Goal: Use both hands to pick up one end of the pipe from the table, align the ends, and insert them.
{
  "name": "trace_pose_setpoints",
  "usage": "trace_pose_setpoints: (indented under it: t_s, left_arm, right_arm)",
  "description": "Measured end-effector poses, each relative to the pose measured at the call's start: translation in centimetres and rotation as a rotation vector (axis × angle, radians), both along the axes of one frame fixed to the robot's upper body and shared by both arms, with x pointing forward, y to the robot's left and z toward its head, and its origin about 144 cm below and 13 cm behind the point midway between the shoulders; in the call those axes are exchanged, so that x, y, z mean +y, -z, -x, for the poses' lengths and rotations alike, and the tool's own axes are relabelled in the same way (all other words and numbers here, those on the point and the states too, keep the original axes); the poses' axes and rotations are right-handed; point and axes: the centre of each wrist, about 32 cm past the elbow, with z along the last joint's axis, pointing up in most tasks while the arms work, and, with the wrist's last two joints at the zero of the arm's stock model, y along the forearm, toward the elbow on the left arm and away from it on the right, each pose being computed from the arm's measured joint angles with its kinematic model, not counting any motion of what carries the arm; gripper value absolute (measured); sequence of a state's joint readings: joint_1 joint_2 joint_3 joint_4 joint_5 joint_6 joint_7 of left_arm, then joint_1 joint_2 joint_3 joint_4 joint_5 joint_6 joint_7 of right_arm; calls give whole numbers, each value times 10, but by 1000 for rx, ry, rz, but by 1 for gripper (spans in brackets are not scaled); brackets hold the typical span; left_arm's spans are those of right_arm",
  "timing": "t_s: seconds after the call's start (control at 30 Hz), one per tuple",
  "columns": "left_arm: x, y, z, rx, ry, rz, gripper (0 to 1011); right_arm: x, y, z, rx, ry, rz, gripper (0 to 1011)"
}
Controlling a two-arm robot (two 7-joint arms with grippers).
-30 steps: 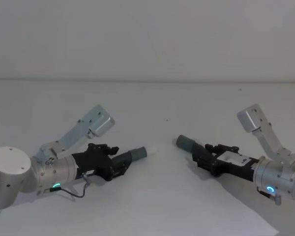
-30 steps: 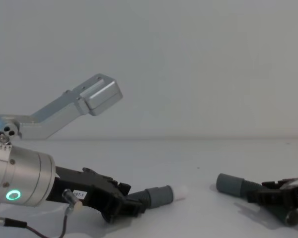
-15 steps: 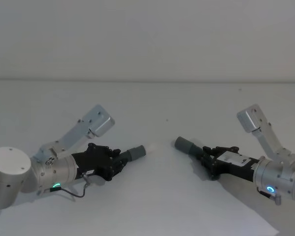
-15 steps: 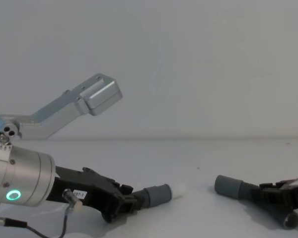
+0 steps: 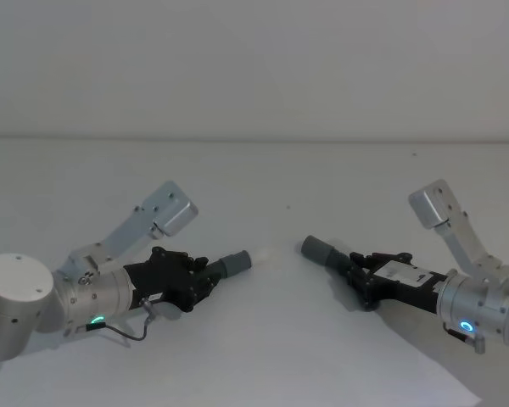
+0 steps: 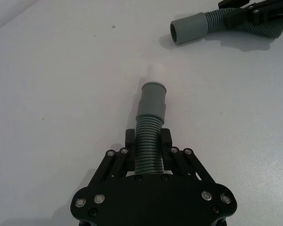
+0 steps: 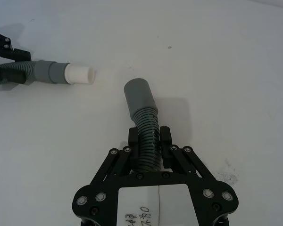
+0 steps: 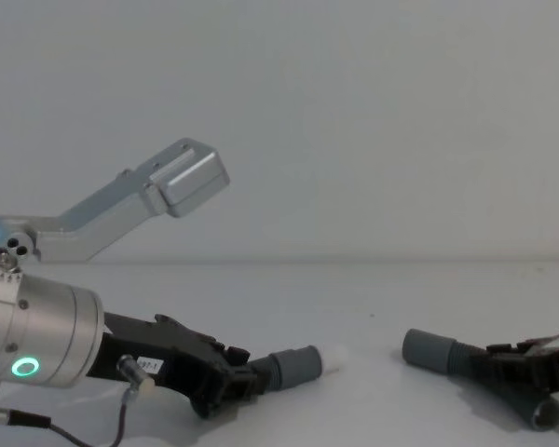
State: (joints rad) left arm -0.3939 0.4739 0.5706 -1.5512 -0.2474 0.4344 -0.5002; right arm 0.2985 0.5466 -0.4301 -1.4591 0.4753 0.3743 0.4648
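Low over the white table (image 5: 263, 356), the left gripper (image 6: 148, 139) clamps the ribbed part of the stub hose (image 6: 150, 125), and the right gripper (image 7: 149, 136) clamps the socket hose (image 7: 145, 120). Farther out, the white stub (image 6: 155, 73) and the socket cuff (image 7: 137, 96) point toward each other, apart.

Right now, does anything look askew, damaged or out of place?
Nothing stands out. The black two-fingered left gripper clamps the white-stubbed dark-grey corrugated hose piece, the right gripper the plain-socket hose piece; they face each other, apart, across the white table.
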Motion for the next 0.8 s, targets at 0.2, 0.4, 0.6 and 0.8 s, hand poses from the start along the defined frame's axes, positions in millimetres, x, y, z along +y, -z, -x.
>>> trace_pose_setpoints:
  t_s: [0.2, 0.4, 0.6, 0.8]
  left_arm:
    - [1, 0, -1, -19, 11, 7, 302]
    - [4, -5, -4, -63, 46, 18, 302]
    - [8, -12, -8, -110, 97, 18, 302]
    - [15, -18, -12, -144, 146, 4, 302]
  right_arm:
    - [-1, -1, 0, -19, -1, -1, 259]
    - [-4, -4, 0, -72, 0, 4, 259]
    - [-12, -12, 2, -143, 3, 17, 259]
    - [-22, -20, 5, -201, -6, 47, 259]
